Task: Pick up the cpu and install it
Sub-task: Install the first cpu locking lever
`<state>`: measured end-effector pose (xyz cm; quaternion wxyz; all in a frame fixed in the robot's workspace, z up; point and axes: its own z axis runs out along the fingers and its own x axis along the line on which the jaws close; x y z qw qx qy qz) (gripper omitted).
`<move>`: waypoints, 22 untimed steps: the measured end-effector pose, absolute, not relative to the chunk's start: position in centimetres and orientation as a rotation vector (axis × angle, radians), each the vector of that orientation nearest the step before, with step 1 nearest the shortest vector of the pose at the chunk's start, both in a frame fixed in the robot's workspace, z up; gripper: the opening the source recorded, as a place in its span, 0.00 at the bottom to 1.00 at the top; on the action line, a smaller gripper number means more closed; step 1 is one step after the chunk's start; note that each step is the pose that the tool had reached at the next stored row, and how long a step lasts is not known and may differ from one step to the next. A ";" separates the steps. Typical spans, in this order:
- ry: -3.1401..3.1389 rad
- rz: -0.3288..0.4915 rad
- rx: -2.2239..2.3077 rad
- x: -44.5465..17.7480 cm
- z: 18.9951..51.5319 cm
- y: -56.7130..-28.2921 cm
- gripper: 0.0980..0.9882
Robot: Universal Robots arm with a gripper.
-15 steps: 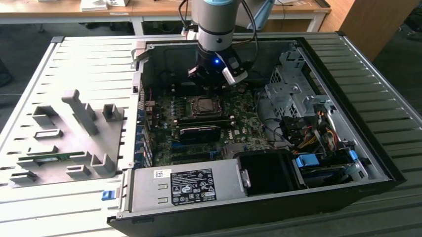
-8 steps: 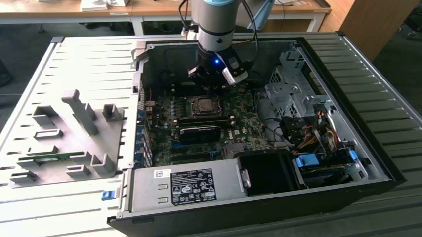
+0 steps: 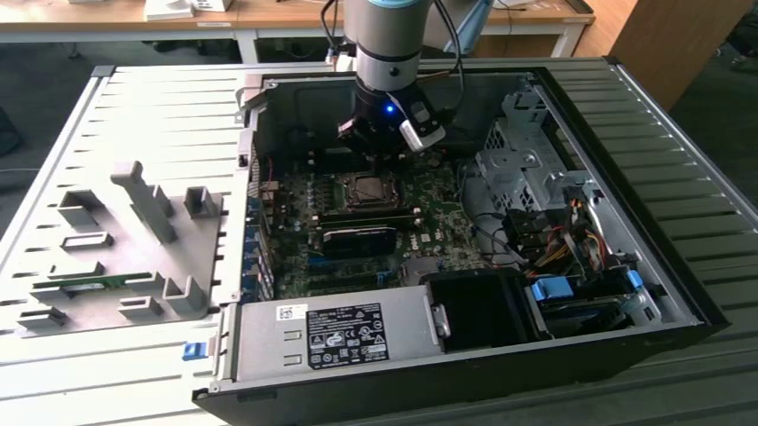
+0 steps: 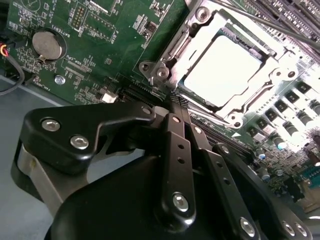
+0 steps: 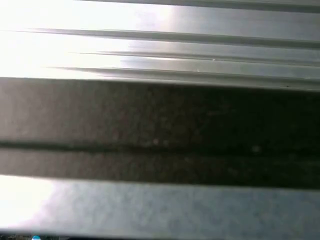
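The cpu [image 4: 222,70], a flat square chip with a pale silver top, lies inside the metal-framed socket [image 4: 165,55] on the green motherboard [image 4: 60,75]. In the exterior view the cpu [image 3: 372,187] sits in the middle of the open computer case, directly below the arm. My gripper [image 3: 379,161] hangs just above the socket's far edge. In the second wrist view its black fingers [image 4: 175,145] run together to a point at the socket's near corner, the gripper [image 4: 171,102] shut with nothing between them.
The case walls [image 3: 255,151] ring the board. A drive cage [image 3: 521,164] and cable bundles [image 3: 556,240] lie to the exterior view's right, a power supply [image 3: 337,333] at the front. A grey fixture plate [image 3: 130,240] with a green memory stick [image 3: 89,284] stands left.
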<state>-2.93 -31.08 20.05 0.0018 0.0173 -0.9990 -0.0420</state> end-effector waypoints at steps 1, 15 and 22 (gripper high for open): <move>-3.135 -0.127 0.054 -2.9 20.0 -31.1 0.01; -3.135 -0.122 0.054 -2.9 19.8 -31.1 0.01; -3.135 -0.105 0.054 -2.9 20.1 -31.1 0.01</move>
